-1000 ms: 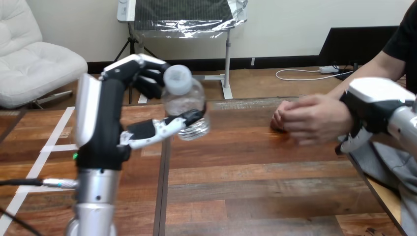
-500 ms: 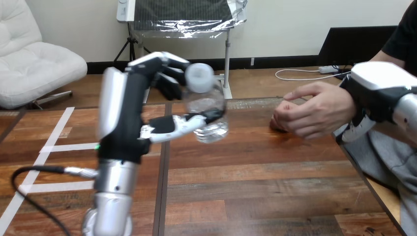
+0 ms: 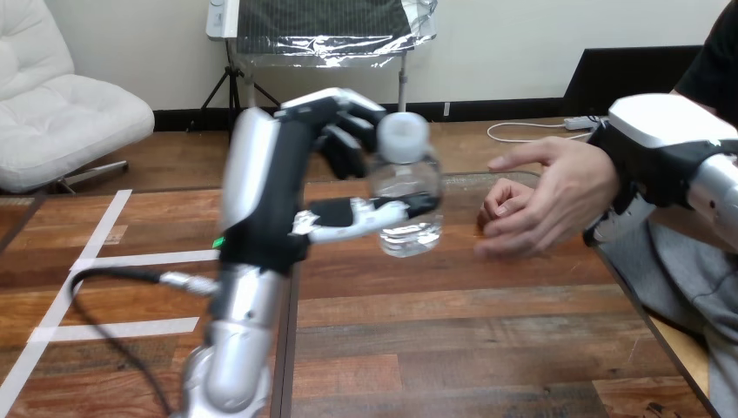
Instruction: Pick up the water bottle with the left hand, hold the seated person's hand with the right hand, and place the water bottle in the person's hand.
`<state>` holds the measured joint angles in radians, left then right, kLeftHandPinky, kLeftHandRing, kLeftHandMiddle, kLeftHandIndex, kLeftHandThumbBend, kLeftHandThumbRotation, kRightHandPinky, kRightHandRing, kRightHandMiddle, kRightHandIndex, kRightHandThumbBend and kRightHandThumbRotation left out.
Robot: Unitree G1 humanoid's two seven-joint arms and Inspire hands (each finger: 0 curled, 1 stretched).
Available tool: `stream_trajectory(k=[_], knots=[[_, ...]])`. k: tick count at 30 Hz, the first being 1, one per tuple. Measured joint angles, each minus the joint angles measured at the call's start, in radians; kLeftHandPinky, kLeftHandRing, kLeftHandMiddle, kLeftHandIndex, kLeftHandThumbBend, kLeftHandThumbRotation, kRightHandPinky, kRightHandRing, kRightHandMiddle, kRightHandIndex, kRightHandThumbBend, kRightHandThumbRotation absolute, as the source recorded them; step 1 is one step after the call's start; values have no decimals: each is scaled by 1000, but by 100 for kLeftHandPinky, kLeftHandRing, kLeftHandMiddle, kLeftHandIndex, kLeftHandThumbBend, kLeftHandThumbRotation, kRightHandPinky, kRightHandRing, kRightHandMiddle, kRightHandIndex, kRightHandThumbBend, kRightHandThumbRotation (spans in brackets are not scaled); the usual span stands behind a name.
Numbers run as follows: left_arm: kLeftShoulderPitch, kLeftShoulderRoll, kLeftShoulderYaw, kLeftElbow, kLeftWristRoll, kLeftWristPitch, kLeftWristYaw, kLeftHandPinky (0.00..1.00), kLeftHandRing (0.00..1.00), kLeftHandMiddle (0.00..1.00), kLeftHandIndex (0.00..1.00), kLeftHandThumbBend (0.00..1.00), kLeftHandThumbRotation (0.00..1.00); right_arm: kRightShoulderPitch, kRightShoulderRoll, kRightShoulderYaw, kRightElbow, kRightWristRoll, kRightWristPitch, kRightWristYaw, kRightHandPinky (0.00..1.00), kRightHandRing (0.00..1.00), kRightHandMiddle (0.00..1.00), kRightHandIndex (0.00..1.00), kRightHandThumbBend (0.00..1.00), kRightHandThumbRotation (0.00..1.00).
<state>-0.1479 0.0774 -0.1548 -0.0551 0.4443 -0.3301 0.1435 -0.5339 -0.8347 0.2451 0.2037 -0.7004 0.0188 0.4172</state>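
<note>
Water bottle (image 3: pixel 405 196), clear with a white cap, is up in the air above the wooden table (image 3: pixel 452 331), upright and leaning a little. It is held in the left hand (image 3: pixel 291 187), whose fingers curl round the far side near the cap while the thumb crosses the near side low on the body. The table is made of dark brown planks, with a seam running down it under the left arm. The stretch in front of the bottle is bare wood.

A second ago the bottle hung over the table's left part. The left arm has since carried it to the right, and it is now near the person's hand (image 3: pixel 548 196) but apart from it. That hand has changed too. It was a loose fist low over the table, and now it is lifted and partly opened, with one finger stretched toward the bottle and the others loosely bent beneath it.

The right hand (image 3: pixel 653 148) stays at the person's wrist at the table's right edge. Its white back lies over the wrist and a fingertip shows below it, so it clasps the wrist. Bare planks lie beneath the gap between the bottle and the person's hand.
</note>
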Motion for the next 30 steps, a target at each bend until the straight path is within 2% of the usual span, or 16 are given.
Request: stream_trajectory(k=[10, 19, 30], knots=[[-73, -52, -56, 71, 29, 32, 1, 31, 35, 42, 46, 60, 0, 1, 1, -14, -87, 15, 15, 34, 18, 25, 35, 40, 78, 0], [-107, -100, -96, 115, 33, 48, 1, 32, 36, 42, 47, 59, 0, 1, 7, -14, -157, 16, 44, 68, 19, 27, 36, 40, 78, 0], [-125, -132, -106, 137, 33, 50, 13, 31, 35, 42, 46, 58, 0, 2, 8, -14, -192, 13, 81, 91, 19, 26, 35, 39, 77, 0]])
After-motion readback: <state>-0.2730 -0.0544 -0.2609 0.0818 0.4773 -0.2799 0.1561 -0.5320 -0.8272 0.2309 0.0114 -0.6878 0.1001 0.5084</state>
